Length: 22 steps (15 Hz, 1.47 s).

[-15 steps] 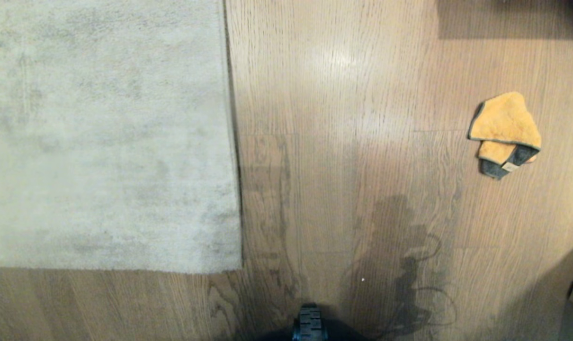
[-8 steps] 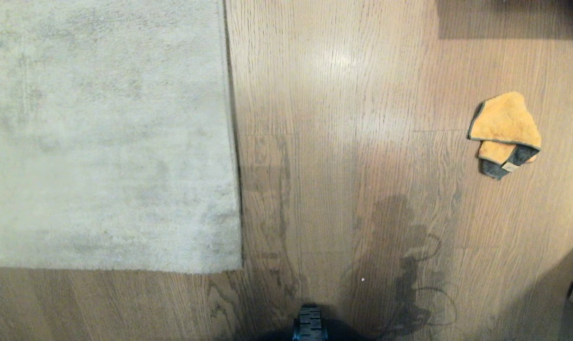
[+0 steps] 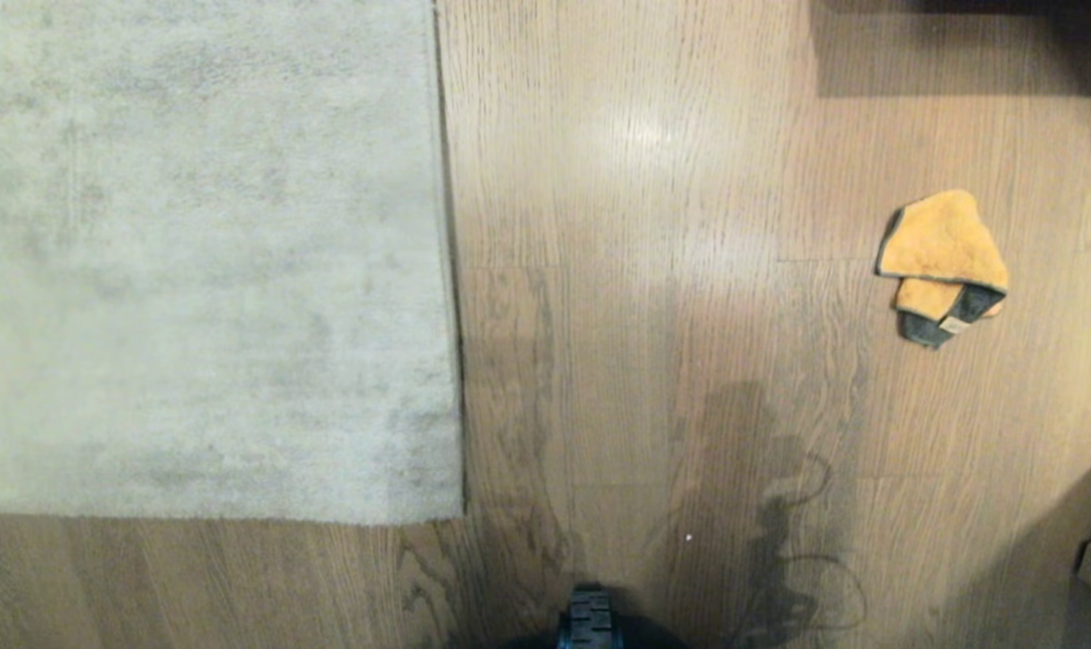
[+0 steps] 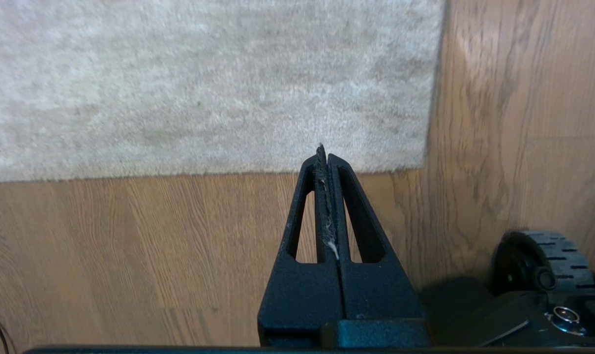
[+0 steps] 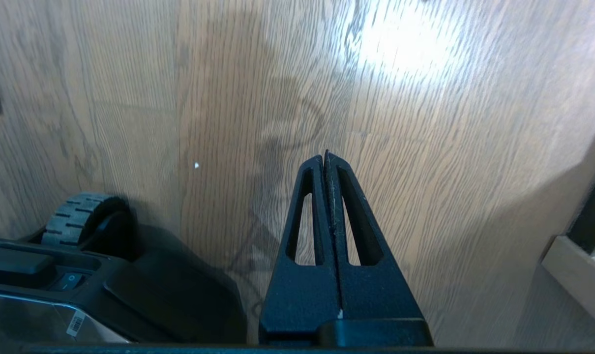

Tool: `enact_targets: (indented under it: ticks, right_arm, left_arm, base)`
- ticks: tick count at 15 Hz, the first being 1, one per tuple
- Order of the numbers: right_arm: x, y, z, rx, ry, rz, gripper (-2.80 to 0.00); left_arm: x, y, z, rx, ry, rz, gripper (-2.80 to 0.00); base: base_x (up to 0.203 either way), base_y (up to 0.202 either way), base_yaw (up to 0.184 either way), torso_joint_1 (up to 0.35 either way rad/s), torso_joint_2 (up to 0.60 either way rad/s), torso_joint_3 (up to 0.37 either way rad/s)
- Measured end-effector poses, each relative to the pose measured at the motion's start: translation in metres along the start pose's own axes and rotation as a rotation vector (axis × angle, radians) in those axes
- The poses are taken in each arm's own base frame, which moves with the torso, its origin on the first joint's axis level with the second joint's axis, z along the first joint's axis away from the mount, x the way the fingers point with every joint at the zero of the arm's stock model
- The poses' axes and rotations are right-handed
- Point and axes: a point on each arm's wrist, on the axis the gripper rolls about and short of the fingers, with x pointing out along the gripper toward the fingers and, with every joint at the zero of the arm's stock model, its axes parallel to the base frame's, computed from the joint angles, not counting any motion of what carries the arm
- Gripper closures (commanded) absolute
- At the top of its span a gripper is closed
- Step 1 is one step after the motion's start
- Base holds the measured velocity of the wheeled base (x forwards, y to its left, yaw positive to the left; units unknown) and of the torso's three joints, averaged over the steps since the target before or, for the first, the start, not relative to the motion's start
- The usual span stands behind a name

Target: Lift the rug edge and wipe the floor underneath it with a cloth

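Nearest, the base wheel [image 3: 589, 617] sits at the bottom of the head view, with bare floor [image 3: 618, 361] stretching ahead of it. The left gripper [image 4: 324, 156] hangs above the floor, fingers [image 4: 338, 182] pressed together with nothing held, tips reaching just past the rug edge [image 3: 239, 518] in the left wrist view. The rug's square corner [image 3: 455, 516] lies flat, its long side edge running away up the left. The right gripper [image 5: 325, 158] hangs over open planks, fingers [image 5: 307, 187] closed and empty. Farther off on the right, the cloth [image 3: 942, 266] lies crumpled on the floor, well apart from both grippers and from the rug.
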Motion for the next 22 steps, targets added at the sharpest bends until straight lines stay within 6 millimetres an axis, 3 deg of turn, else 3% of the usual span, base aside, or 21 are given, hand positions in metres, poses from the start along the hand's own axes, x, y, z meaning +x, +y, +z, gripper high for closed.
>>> enact_targets:
  ticks: [22]
  right_arm:
    - [0.0, 0.0, -0.0001, 0.0, 0.001, 0.0, 0.0]
  left_arm:
    - [0.0, 0.0, 0.0, -0.001, -0.001, 0.0, 0.0]
  base:
    - [0.0, 0.0, 0.0, 0.002, 0.0, 0.202]
